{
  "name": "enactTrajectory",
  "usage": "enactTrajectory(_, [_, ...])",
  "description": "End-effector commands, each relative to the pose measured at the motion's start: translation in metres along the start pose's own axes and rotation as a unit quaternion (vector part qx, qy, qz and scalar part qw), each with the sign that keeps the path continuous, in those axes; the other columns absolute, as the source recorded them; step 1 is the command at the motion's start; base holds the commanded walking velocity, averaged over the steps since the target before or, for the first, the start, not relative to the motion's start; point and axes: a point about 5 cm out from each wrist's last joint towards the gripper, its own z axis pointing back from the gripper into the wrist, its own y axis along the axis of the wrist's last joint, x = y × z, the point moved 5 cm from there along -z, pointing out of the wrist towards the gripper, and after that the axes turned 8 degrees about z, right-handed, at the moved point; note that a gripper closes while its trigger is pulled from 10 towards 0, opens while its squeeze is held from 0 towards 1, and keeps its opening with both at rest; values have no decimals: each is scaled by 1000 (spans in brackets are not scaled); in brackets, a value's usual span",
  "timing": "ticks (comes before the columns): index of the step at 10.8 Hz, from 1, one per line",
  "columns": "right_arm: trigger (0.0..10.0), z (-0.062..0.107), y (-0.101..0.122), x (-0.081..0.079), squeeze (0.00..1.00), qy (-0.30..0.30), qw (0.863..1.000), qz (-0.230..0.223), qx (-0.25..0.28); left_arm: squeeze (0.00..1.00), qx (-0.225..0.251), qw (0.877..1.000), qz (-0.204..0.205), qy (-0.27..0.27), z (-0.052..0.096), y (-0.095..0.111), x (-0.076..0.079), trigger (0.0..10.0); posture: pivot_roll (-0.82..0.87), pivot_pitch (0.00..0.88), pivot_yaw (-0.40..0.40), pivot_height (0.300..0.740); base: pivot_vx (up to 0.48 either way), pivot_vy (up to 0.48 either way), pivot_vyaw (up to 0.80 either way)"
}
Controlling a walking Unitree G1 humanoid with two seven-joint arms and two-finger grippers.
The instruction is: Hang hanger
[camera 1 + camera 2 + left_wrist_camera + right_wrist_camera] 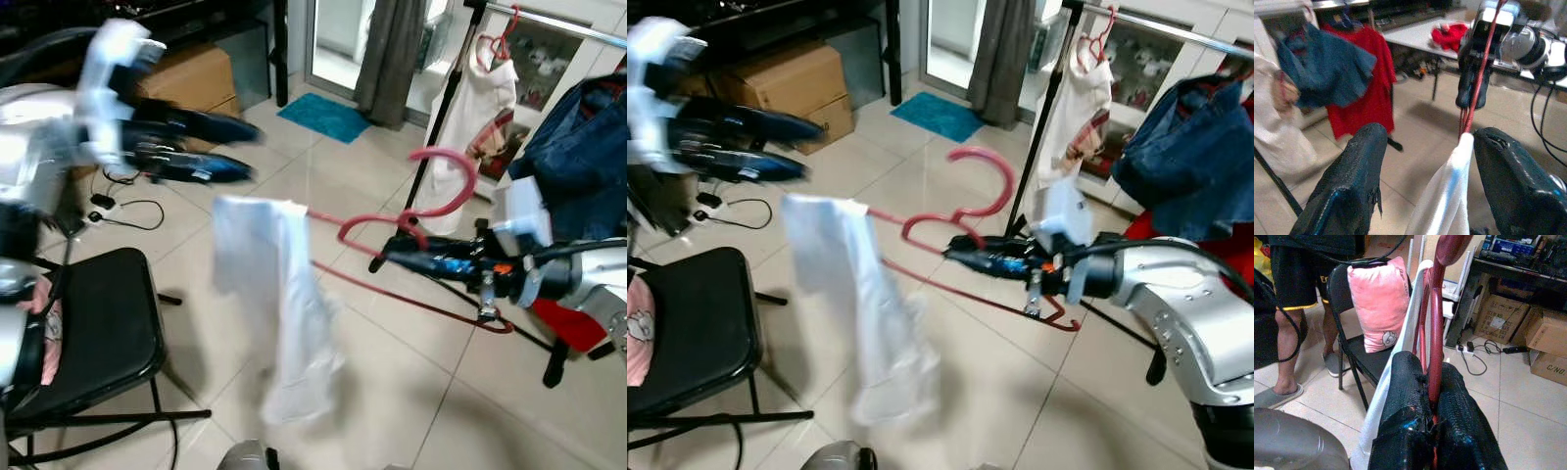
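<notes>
The right arm reaches in from the right side, forearm roughly level and pointing toward the robot's left; its right gripper (404, 257) is clenched on the red hanger (392, 227), the fingers (1415, 406) pinching the hanger's wire just below the hook, as the right wrist view confirms; the hanger is held in mid-air above the tiled floor (392, 392), its hook curving upward and to the right, its lower bar running down toward the right forearm.

A white garment (279, 304) is draped over the hanger's far end and hangs down loosely, clear of the floor.

The left arm is raised at the upper left, blurred in both eye views; its left gripper (211, 147) points toward the right, above and just left of the garment; the fingers (1352, 181) are spread apart with the garment's top edge and the hanger's end lying between them, not touching either finger in the left wrist view.

The clothes rack (549, 24) stands at the upper right, well apart from the held hanger; a white top (480, 108) and denim clothing (578, 147) hang on it.

A black folding chair (93, 338) stands at lower left with a pink pillow (1378, 301) on it; a person's legs (1288, 342) stand beside the chair.
</notes>
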Motion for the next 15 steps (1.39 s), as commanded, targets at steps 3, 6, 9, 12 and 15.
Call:
enactTrajectory(3, [10000, -8, 11, -7, 0, 24, 999, 30, 8, 0, -34, 997, 26, -63, -29, -7, 5, 10000, 15, 68, 53, 740, 0, 0, 0])
enactTrajectory(6, [10000, -9, 7, -6, 0, 22, 999, 28, 2, 0, -32, 992, 31, -120, -39, -7, 23, 10000, 18, 67, 53, 740, 0, 0, 0])
enactTrajectory(9, [10000, -10, 4, -4, 0, 20, 999, 26, -3, 0, -155, 982, -20, -106, -33, -48, 22, 1647, 19, 65, 46, 740, 0, 0, 0])
enactTrajectory(12, [10000, -12, 3, -2, 0, 19, 999, 27, -3, 0, -178, 979, -46, -91, -29, -52, 14, 0, 21, 60, 39, 740, 0, 0, 0])
enactTrajectory(15, [10000, -15, 6, 1, 0, 19, 999, 33, 0, 0, -191, 975, -51, -101, -35, -60, 12, 0, 15, 50, 42, 740, 0, 0, 0])
